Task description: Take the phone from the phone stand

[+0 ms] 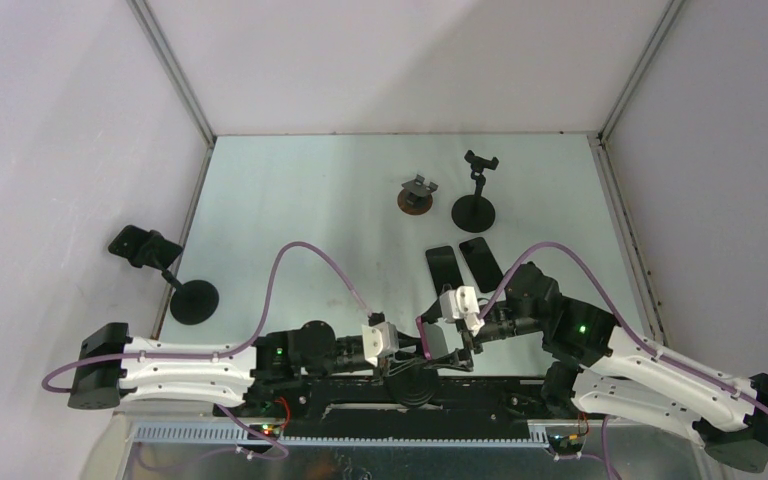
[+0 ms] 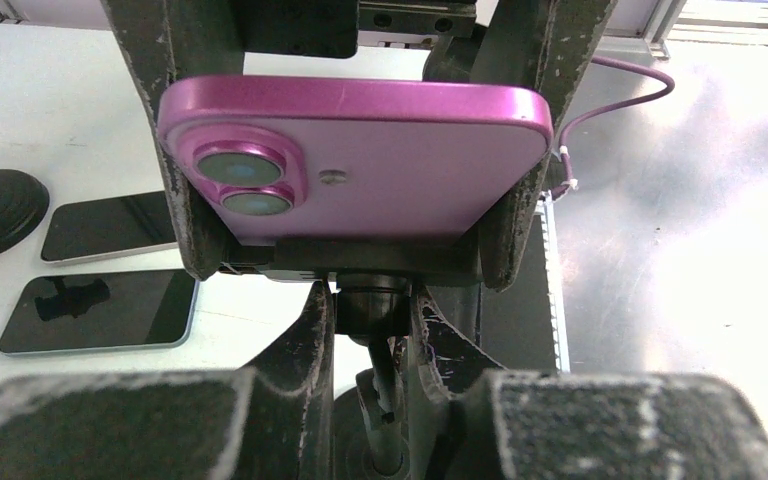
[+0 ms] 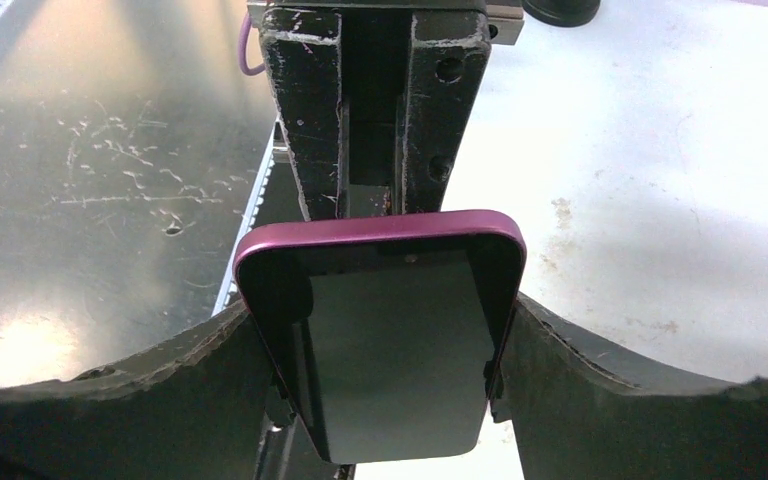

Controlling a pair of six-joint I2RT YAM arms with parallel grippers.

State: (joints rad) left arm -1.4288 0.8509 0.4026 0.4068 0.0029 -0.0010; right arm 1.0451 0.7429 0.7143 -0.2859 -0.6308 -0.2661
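Observation:
A pink phone [image 2: 380, 150] sits in the black cradle of a phone stand [image 2: 360, 258] near the table's front edge; the phone also shows in the top view [image 1: 438, 343]. My left gripper [image 2: 370, 310] is shut on the stand's neck just under the cradle, above the round base [image 1: 415, 385]. My right gripper [image 3: 390, 350] is shut on the phone, one finger on each long side, with the dark screen [image 3: 400, 340] facing its camera. In the left wrist view the right gripper's fingers [image 2: 188, 200] flank the phone's back.
Two dark phones [image 1: 444, 266] [image 1: 481, 258] lie flat mid-table, and both also show in the left wrist view [image 2: 100, 310] [image 2: 110, 225]. An empty black stand [image 1: 473, 208] and a small brown-based stand [image 1: 417, 197] are behind them. Another black stand [image 1: 192, 300] stands at the left edge.

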